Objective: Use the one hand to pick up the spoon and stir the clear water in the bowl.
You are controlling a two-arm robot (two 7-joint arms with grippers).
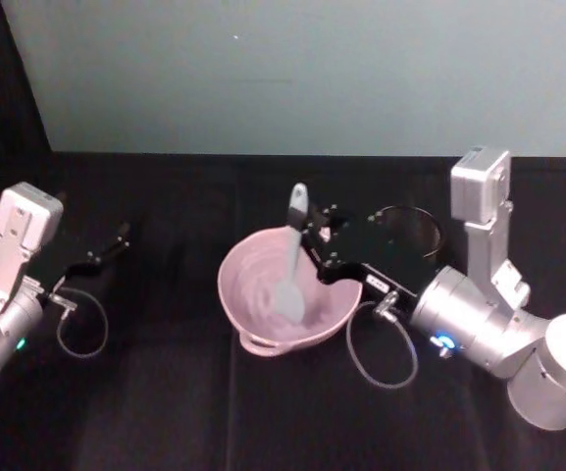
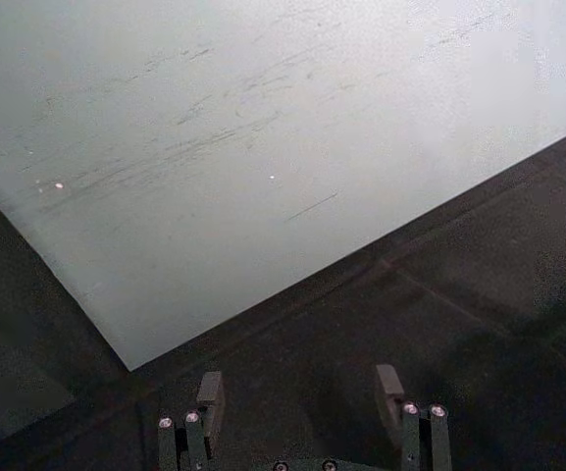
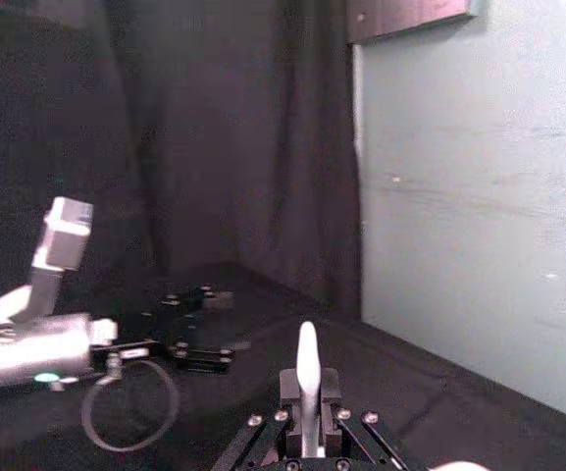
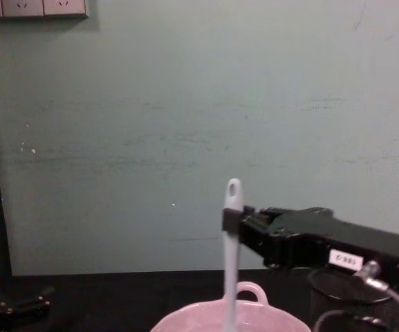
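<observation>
My right pincer (image 1: 309, 238) clamps the spoon (image 1: 291, 267) by its handle; below it the head is in the bowl (image 1: 235, 299). My left pincer (image 1: 116, 240), well apart, is spread wide.

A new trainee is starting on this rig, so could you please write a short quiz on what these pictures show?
1. True or false: the spoon lies flat outside the bowl.
2. Which one grips the spoon? A. the left end effector; B. the right end effector; C. neither.
3. Fill in: the left end effector, off to the robot's left of the bowl, is ____ (open or shut).

Key
1. False: it stands nearly upright, with its head down inside the bowl.
2. B.
3. open.
</observation>
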